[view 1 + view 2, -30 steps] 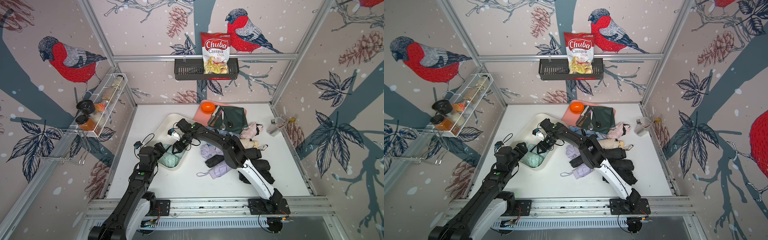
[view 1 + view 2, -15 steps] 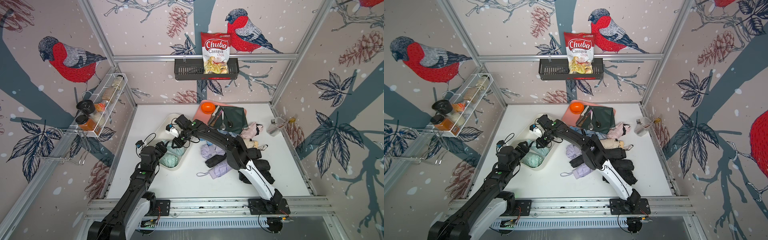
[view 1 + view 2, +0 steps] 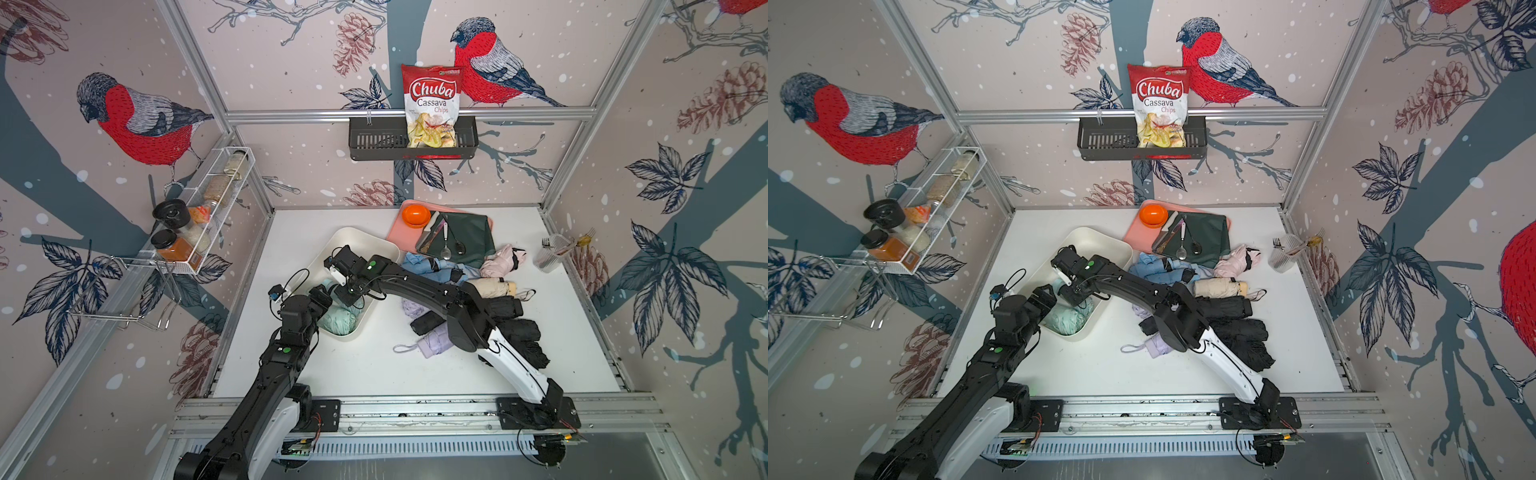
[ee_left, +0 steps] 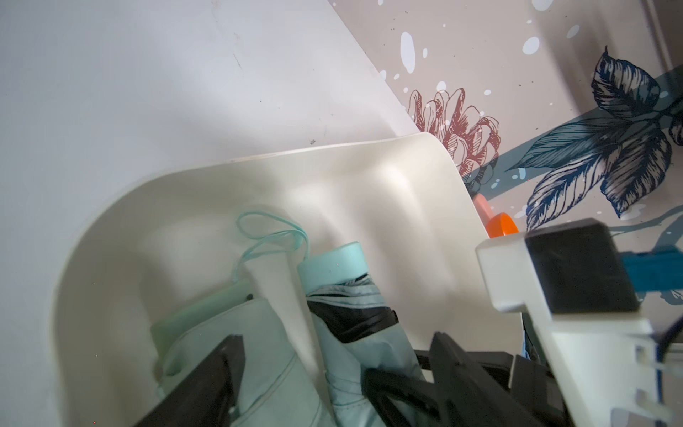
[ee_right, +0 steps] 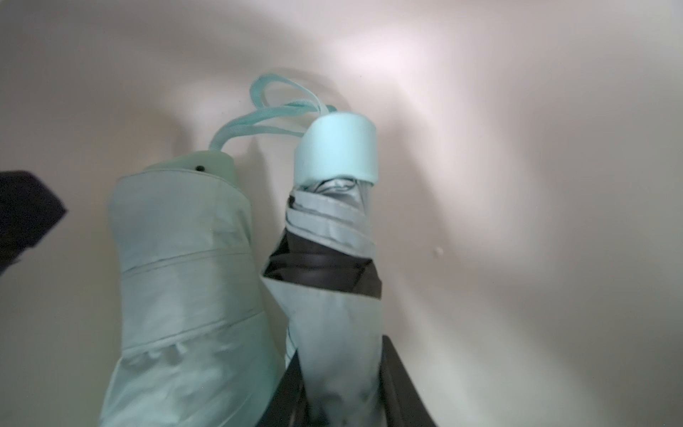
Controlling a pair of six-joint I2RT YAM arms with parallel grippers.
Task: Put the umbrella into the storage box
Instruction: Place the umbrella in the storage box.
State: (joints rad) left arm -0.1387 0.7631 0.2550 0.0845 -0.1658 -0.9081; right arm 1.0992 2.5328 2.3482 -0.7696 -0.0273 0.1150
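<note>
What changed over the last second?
Right gripper closed on the aqua umbrella lying in the storage box. Left gripper stayed by the box, jaws open. Mint umbrella, table pile and pink tray unchanged.

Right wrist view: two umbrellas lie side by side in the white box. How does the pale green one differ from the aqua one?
The pale green umbrella sits in a smooth sleeve; the aqua umbrella is loosely wrapped, with black lining showing. The right end effector clamps the aqua umbrella; the pale green umbrella lies ungripped. Both are folded and lie side by side inside the storage box.
</note>
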